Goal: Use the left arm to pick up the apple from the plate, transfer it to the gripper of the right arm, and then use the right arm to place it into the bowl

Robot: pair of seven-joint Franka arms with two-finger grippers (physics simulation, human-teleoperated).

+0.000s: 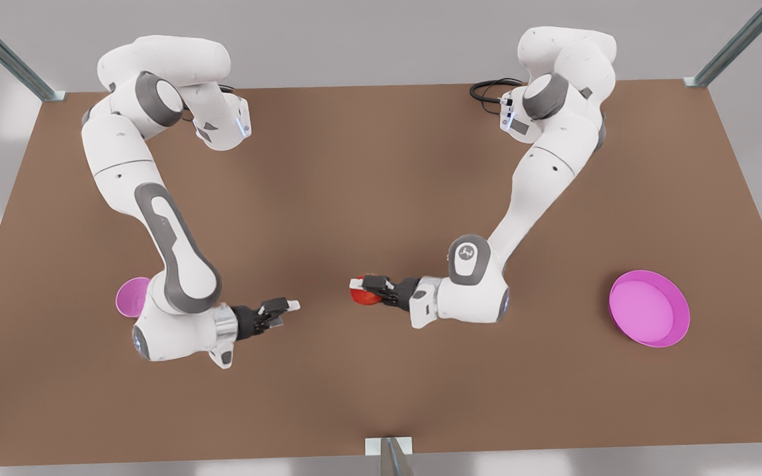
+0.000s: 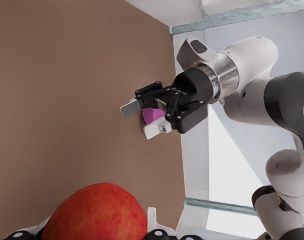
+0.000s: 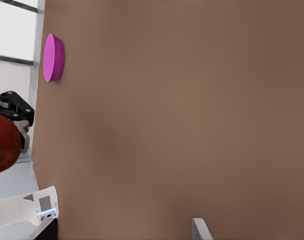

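**Apple held above the counter, facing the empty tool**

The plate (image 1: 649, 308) lies on the brown counter (image 1: 381, 198) toward the front view's right, and nothing rests in it. The right wrist view sees it edge-on (image 3: 53, 57). The bowl (image 1: 131, 296) sits on the counter at the front view's left, partly hidden behind the wrist of the arm on that side; how much it contains cannot be told. A slice of it (image 2: 152, 115) shows in the left wrist view between the fingers of the far tool.

The left tool (image 1: 369, 289), on the arm at the front view's right, is clamped on the apple (image 1: 362, 295), its black fingers pressing the red fruit from both sides. The apple (image 2: 94, 212) sits close under the left wrist camera, well away from the plate and above the middle of the counter.

The right tool (image 1: 282, 312), on the arm at the front view's left, points toward the apple with a stretch of bare counter between them. Its fingers (image 2: 129, 107) stand apart at a moderate width and hold nothing. In the right wrist view the apple (image 3: 3, 142) appears in the other tool's grip.
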